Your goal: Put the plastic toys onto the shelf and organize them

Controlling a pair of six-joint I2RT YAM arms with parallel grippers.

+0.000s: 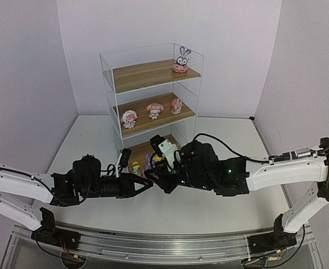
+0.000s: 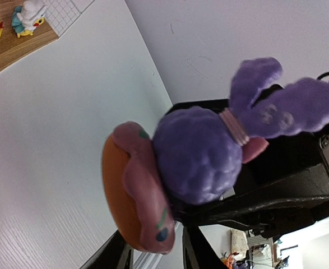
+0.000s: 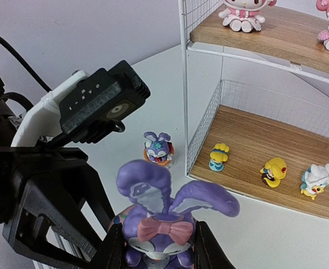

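Tabletop (image 1: 209, 216) white, walls (image 1: 29, 67) pale; right gripper (image 3: 160, 252) clamps purple bunny (image 3: 156, 221) narrowly; left gripper (image 2: 157, 255) unclear

- Left arm (image 1: 13, 188): glossy white link shells with black joint housings.
- Right arm (image 1: 287, 171): the same white and black, with a small green light (image 1: 228, 170) on its wrist block.
- Black cable (image 1: 220, 142): thin and arcing over the right wrist.
- Wrist camera (image 3: 100, 101): a black box with white lettering on a white mount.
- Left gripper (image 1: 149, 184): a matte black wedge.

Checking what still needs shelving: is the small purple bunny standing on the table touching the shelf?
Apart. The right wrist view shows the small purple bunny on the table, left of the shelf corner post, with a clear gap between them.
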